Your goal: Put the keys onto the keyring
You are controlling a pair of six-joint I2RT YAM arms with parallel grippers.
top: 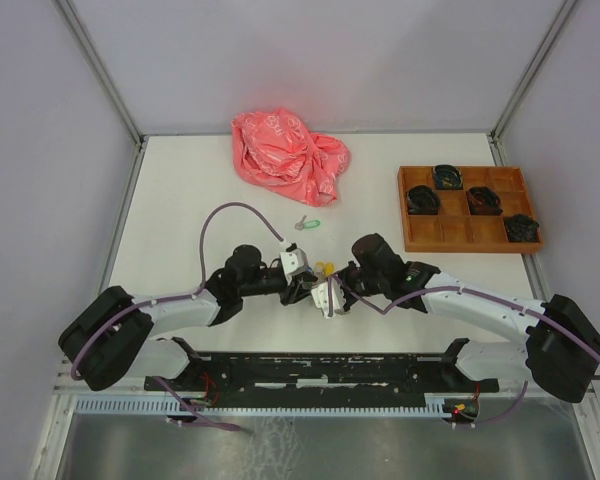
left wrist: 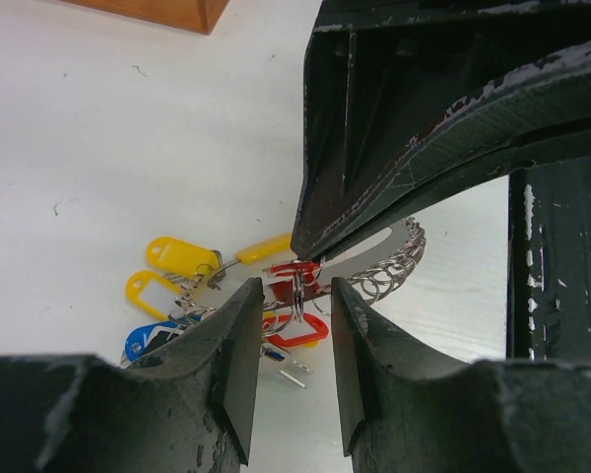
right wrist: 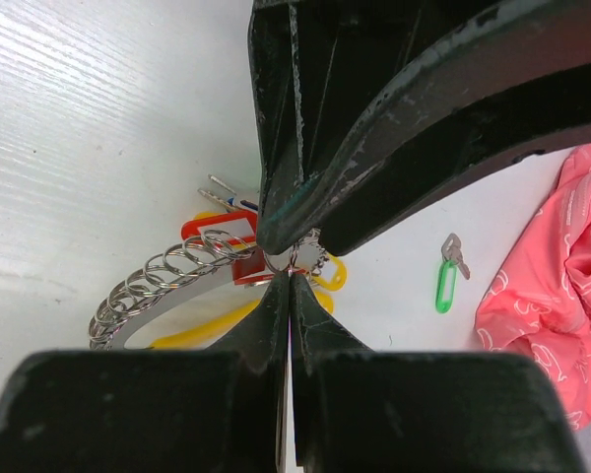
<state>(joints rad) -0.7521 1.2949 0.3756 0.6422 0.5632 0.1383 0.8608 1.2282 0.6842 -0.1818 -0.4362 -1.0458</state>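
My two grippers meet at the table's near middle. My right gripper (right wrist: 290, 280) is shut on a thin ring of the keyring (right wrist: 167, 281), a curved metal band carrying several split rings. A red tag (left wrist: 294, 272) hangs at that ring; I cannot make out its key. My left gripper (left wrist: 294, 296) is open, its jaws either side of the pinched ring (left wrist: 298, 292) and red tag without touching them. The green-tagged key (top: 307, 224) lies alone on the table beyond the grippers, also in the right wrist view as the green-tagged key (right wrist: 448, 272).
Bunched keys with yellow tags (left wrist: 177, 258) and a blue tag (left wrist: 146, 339) lie under the grippers. A crumpled pink bag (top: 285, 155) sits at the back. A wooden compartment tray (top: 465, 232) with black items stands at the right.
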